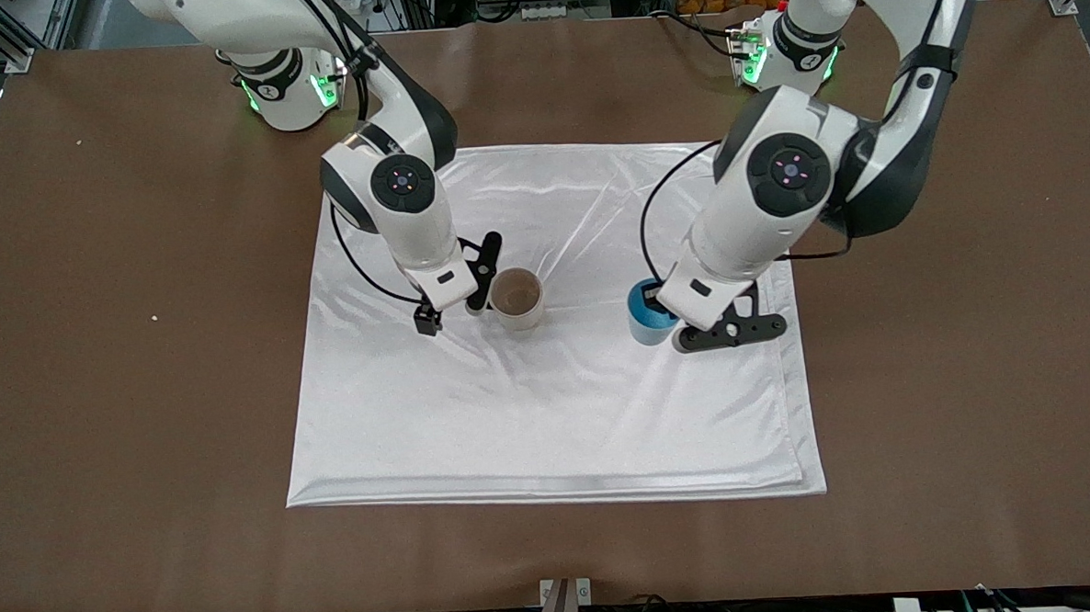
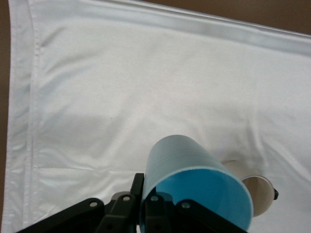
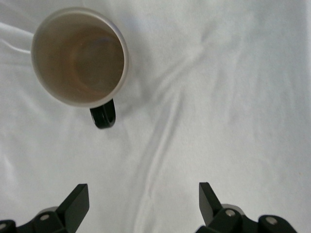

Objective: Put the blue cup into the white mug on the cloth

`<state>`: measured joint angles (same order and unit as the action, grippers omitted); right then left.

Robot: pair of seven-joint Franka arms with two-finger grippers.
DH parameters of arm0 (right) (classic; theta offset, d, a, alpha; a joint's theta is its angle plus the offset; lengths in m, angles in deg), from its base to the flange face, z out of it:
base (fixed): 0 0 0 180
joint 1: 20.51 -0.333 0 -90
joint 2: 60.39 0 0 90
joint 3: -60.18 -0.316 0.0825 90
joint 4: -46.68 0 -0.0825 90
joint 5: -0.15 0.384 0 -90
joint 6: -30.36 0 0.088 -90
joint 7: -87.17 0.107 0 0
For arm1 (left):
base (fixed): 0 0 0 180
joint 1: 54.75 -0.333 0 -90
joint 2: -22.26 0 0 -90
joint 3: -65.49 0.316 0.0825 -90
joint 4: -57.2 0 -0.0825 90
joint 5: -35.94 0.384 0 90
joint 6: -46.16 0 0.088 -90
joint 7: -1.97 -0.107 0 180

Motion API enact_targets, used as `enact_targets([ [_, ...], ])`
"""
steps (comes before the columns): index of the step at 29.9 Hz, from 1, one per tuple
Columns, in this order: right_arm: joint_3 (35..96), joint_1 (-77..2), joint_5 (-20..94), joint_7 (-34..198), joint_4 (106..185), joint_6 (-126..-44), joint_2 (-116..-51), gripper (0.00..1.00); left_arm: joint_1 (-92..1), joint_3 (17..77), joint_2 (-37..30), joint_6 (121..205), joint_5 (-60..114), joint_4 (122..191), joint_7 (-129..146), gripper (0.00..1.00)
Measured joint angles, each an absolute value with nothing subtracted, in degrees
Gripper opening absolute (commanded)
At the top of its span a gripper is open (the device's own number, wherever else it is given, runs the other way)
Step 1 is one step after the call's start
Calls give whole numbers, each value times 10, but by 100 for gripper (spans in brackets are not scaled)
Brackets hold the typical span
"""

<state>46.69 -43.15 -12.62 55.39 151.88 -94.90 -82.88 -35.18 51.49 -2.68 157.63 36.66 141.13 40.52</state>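
Note:
The blue cup (image 1: pixel 645 314) is upright well above the white cloth (image 1: pixel 550 416), toward the left arm's end. My left gripper (image 1: pixel 667 312) is shut on the cup's rim wall, one finger inside and one outside; the left wrist view shows the cup (image 2: pixel 194 174) in the jaws. The white mug (image 1: pixel 517 298) stands upright on the cloth near its middle, empty, its black handle (image 3: pixel 103 115) toward my right gripper (image 1: pixel 460 291). That gripper (image 3: pixel 143 204) is open and empty, well above the cloth beside the mug (image 3: pixel 80 56). The mug also shows in the left wrist view (image 2: pixel 257 194).
The cloth lies on a brown table (image 1: pixel 969 324) with wide bare margins all round it. The cloth is lightly wrinkled around the mug and has a folded hem (image 2: pixel 22 121) at the left arm's end.

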Motion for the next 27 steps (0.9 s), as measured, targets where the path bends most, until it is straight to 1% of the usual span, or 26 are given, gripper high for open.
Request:
enact_targets([
  [5,466,-411,-109,554,1517,-883,-778,100,-317,514,-32,1600,367,1412,437,0],
  [12,466,-362,-86,545,1515,-806,-700,100,-261,515,-54,1650,367,1414,485,0],
  [19,469,-311,-81,545,1515,-751,-633,100,-208,519,-92,1724,367,1415,537,0],
  [27,473,-235,-80,544,1508,-695,-565,100,-185,525,-139,1771,377,1416,547,0],
])
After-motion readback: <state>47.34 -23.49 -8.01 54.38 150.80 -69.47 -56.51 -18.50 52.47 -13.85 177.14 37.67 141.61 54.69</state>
